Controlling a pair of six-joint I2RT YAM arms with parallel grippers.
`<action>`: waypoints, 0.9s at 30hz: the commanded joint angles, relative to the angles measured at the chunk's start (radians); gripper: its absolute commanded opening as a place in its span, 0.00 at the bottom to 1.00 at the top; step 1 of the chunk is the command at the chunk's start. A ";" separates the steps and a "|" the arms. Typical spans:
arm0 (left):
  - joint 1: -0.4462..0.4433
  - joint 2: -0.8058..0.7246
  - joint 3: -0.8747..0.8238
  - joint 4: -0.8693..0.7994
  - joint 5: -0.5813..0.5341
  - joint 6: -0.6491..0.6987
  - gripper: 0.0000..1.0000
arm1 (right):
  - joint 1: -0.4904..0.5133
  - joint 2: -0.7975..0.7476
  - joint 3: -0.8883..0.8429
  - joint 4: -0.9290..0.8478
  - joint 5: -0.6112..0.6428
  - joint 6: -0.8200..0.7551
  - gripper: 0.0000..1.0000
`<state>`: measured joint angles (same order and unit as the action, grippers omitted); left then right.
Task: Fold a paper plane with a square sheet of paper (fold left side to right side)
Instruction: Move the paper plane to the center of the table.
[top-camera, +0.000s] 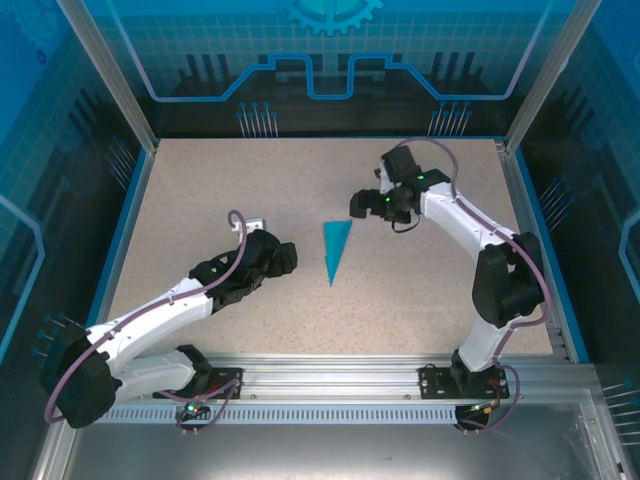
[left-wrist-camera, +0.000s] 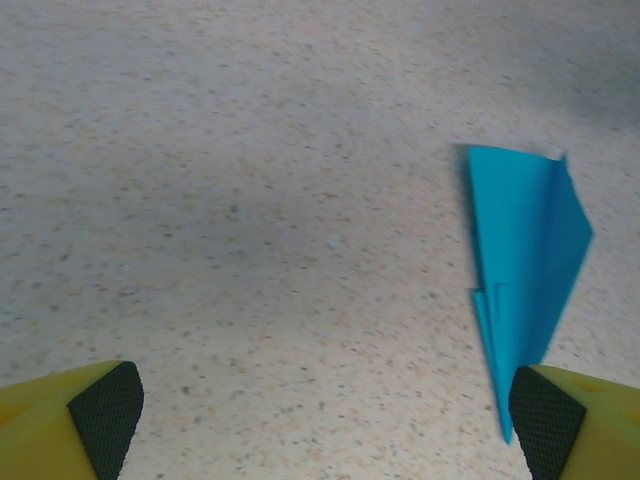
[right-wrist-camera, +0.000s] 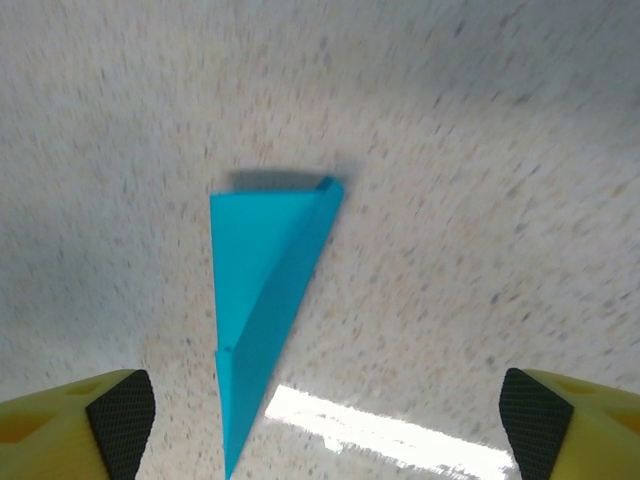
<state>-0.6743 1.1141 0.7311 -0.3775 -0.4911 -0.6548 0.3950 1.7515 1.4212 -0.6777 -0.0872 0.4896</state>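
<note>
The paper plane (top-camera: 336, 249) lies flat mid-table as a slim teal dart, its point toward the near edge. In the left wrist view the plane (left-wrist-camera: 525, 270) lies at the right, just ahead of the right fingertip. My left gripper (top-camera: 286, 257) hovers left of the plane, open, with bare table between its pads (left-wrist-camera: 105, 412). My right gripper (top-camera: 358, 205) hangs above the plane's wide end, open and empty. The right wrist view has the plane (right-wrist-camera: 262, 290) left of centre, apart from the pads (right-wrist-camera: 122, 410).
The speckled tabletop (top-camera: 430, 290) is bordered by a darker blue strip (top-camera: 128, 215) and transparent blue walls. An aluminium rail (top-camera: 330, 375) carries both arm bases at the near edge. A bright glare patch (right-wrist-camera: 380, 430) lies on the table.
</note>
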 joint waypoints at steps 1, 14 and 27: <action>-0.001 -0.021 0.004 -0.072 -0.091 -0.034 0.98 | 0.091 0.021 -0.018 -0.035 0.054 0.035 0.94; -0.001 -0.067 -0.046 -0.054 -0.079 -0.034 0.99 | 0.243 0.260 0.127 -0.142 0.223 0.099 0.90; -0.001 -0.069 -0.036 -0.066 -0.076 -0.032 0.99 | 0.223 0.215 0.054 -0.075 0.072 0.122 0.06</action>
<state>-0.6743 1.0618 0.7021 -0.4221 -0.5461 -0.6804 0.6292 2.0087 1.4937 -0.7570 0.0200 0.5968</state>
